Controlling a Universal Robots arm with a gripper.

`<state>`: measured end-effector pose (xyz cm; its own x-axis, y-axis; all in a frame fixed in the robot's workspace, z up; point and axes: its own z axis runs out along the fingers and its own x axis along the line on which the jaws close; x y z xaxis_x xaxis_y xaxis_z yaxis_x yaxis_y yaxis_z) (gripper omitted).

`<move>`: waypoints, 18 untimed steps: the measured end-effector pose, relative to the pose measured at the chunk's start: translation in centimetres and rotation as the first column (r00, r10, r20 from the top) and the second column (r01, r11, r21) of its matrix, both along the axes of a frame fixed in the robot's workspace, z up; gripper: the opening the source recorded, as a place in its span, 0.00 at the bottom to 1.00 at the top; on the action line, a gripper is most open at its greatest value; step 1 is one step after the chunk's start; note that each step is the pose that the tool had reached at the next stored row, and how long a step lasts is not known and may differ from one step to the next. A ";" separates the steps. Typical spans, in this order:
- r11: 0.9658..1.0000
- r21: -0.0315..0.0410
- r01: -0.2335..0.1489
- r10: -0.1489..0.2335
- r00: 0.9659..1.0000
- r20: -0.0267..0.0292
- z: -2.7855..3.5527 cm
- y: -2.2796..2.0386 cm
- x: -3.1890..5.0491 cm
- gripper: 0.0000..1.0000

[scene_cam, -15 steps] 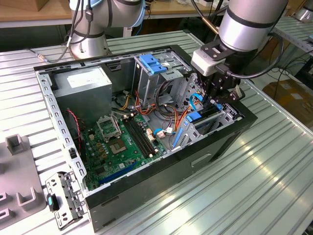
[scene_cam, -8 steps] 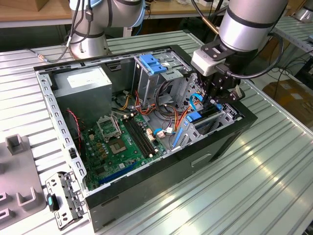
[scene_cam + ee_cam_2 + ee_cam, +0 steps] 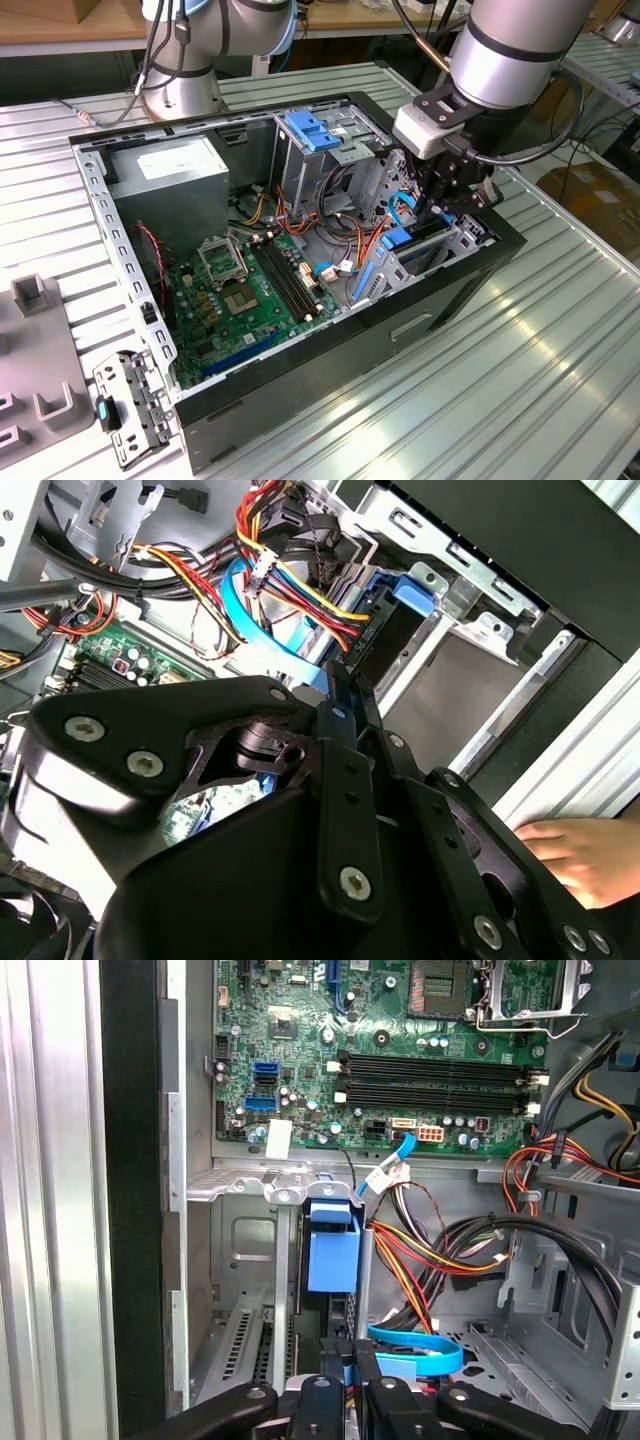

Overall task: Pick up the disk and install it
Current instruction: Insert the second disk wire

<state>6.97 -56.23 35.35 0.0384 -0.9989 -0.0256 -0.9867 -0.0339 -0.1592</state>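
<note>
The big black computer case [image 3: 440,300] lies open on its side on a ribbed metal table [image 3: 560,380]. Inside sits the green board [image 3: 250,290], a grey power box [image 3: 170,170], and a grey metal cage with a blue bracket [image 3: 313,130] on top. Bundles of red, yellow and orange wires [image 3: 290,580] and a flat blue cable [image 3: 415,1352] run between them.

The robot arm [image 3: 520,50] reaches down into the corner of the case at the exterior view's right. Its gripper [image 3: 447,200] is low over the drive slot there. In the first wrist view the fingers [image 3: 340,1380] sit close together on the thin edge of the disk [image 3: 333,1250], which stands on its edge in the slot with its blue carrier showing. So the gripper looks clamped on the disk, and the disk looks partly down in its slot beside the metal wall.

To do this step well, I think the disk should stay straight up and lined up with the slot rails, not tipped. The push should be slow and even. The blue cable and the wires lie very close, so they could get pinched.

A person's hand [image 3: 590,855] rests just outside the case in the second wrist view.
</note>
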 end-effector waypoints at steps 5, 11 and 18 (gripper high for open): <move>1.000 0.000 0.000 0.000 1.000 0.000 -0.19 -0.09 0.10 0.16; 1.000 0.000 0.000 0.000 1.000 0.000 -0.43 -0.14 0.12 0.16; 1.000 0.003 0.000 0.000 1.000 0.000 -0.61 -0.14 0.15 0.16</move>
